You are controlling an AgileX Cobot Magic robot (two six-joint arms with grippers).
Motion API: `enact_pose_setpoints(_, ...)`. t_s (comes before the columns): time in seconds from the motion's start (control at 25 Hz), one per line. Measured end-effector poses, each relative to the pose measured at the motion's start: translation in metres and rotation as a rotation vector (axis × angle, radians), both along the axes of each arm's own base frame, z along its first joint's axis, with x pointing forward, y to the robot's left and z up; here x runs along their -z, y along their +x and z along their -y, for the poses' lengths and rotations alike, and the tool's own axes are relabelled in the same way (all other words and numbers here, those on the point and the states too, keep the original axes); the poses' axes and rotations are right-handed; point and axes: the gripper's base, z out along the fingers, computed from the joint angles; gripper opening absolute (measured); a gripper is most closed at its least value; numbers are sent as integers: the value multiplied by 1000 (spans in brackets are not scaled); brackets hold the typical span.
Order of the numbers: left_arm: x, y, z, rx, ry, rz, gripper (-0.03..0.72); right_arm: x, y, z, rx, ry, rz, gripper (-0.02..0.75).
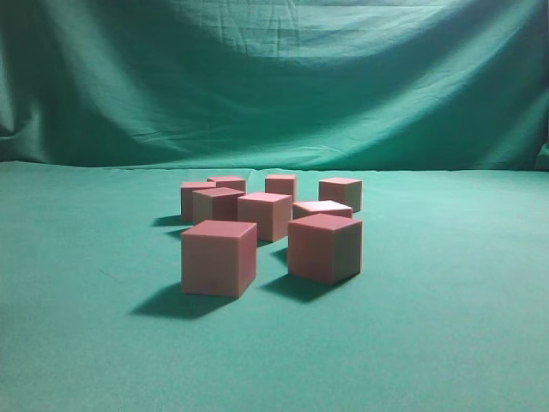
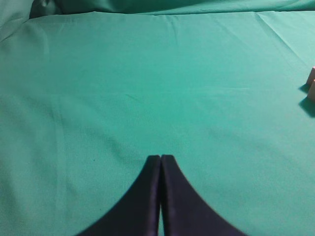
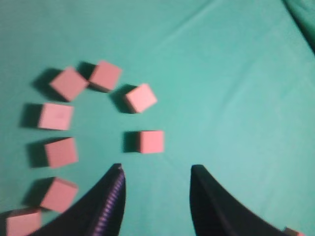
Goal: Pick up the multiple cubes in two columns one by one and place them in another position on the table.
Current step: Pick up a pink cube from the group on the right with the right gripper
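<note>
Several pinkish-red cubes stand in two loose columns on the green table [image 1: 446, 326]; the nearest are one at front left [image 1: 219, 257] and one at front right [image 1: 324, 247]. Neither gripper appears in the exterior view. In the right wrist view my right gripper [image 3: 157, 169] hangs open above the cloth with nothing between its fingers. One cube [image 3: 150, 141] lies just beyond its tips, and a column of cubes [image 3: 60, 152] runs along the left. My left gripper [image 2: 161, 157] is shut and empty over bare cloth, with cube edges [image 2: 311, 83] at the far right of its view.
A green draped backdrop [image 1: 274, 77] rises behind the table. A corner of another cube [image 3: 294, 231] shows at the bottom right of the right wrist view. Open cloth lies to the right of the cubes [image 3: 236, 88] and all round the left gripper.
</note>
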Motion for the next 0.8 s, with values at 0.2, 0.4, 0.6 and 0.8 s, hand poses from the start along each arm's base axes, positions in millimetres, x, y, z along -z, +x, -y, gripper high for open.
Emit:
enact_pose_setpoints(0.2,0,0,0,0,0,0,0,-25,46,99,371,80,60,320)
enact_pose_setpoints(0.4,0,0,0,0,0,0,0,-15,83,212,756,171,5,320)
enact_pose_setpoints(0.6,0,0,0,0,0,0,0,10,98,283,967,260,-91,320)
enact_pose_setpoints(0.8,0,0,0,0,0,0,0,45,115,313,1024,240,-165,320)
